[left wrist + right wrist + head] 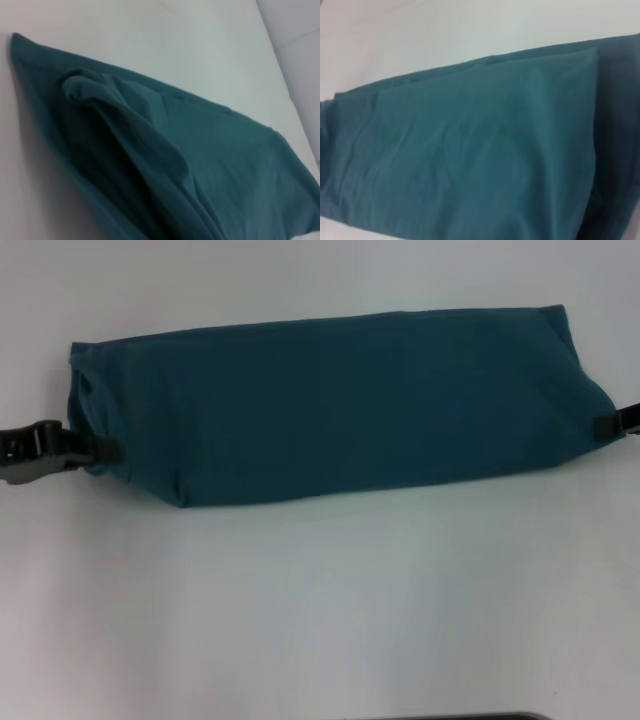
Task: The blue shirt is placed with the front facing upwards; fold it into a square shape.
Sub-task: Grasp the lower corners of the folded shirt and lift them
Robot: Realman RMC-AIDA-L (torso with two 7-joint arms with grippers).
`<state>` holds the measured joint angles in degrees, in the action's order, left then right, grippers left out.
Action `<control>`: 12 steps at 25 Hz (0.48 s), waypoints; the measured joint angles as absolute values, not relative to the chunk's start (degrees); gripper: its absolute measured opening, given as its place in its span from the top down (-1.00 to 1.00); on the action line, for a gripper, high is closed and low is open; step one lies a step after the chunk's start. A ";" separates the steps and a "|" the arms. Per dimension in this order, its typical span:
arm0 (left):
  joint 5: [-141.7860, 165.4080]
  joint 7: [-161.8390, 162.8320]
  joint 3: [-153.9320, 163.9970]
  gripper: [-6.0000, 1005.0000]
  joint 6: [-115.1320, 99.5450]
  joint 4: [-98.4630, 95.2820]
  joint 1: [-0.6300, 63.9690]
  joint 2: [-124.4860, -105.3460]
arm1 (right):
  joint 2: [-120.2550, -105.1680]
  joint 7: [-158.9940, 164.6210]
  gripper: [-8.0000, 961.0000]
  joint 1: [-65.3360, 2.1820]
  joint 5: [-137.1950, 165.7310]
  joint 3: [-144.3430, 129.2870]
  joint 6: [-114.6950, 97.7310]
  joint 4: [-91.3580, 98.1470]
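The blue shirt (pixel 330 405) lies on the white table as a long band folded lengthwise, running left to right. Its plain side faces up; collar, label and letters are hidden. My left gripper (pixel 100 450) is at the band's left end, its dark fingers pinched on the cloth's near corner. My right gripper (pixel 606 425) is at the right end, pinched on that edge. The left wrist view shows the shirt (pixel 165 160) bunched in layered folds close up. The right wrist view shows the shirt (pixel 470 150) as smooth cloth with a folded edge.
The white table (pixel 320 610) spreads all around the shirt. A dark strip (pixel 460 717) shows at the bottom edge of the head view. In the left wrist view a table edge or seam (pixel 280 45) runs past the shirt's far side.
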<state>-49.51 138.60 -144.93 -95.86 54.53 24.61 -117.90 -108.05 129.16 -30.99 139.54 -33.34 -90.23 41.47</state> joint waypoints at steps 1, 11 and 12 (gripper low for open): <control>-49.00 138.60 -144.91 0.95 -96.42 54.54 24.61 -117.78 | -108.07 129.17 0.93 -30.92 139.96 -33.35 -91.00 42.05; -43.15 138.53 -144.93 0.95 -102.12 57.93 23.11 -118.32 | -110.02 129.11 0.95 -30.38 149.15 -33.40 -98.38 46.90; -42.95 138.59 -144.93 0.95 -103.14 58.74 22.47 -118.47 | -110.13 129.02 0.95 -30.23 149.72 -33.40 -98.75 46.95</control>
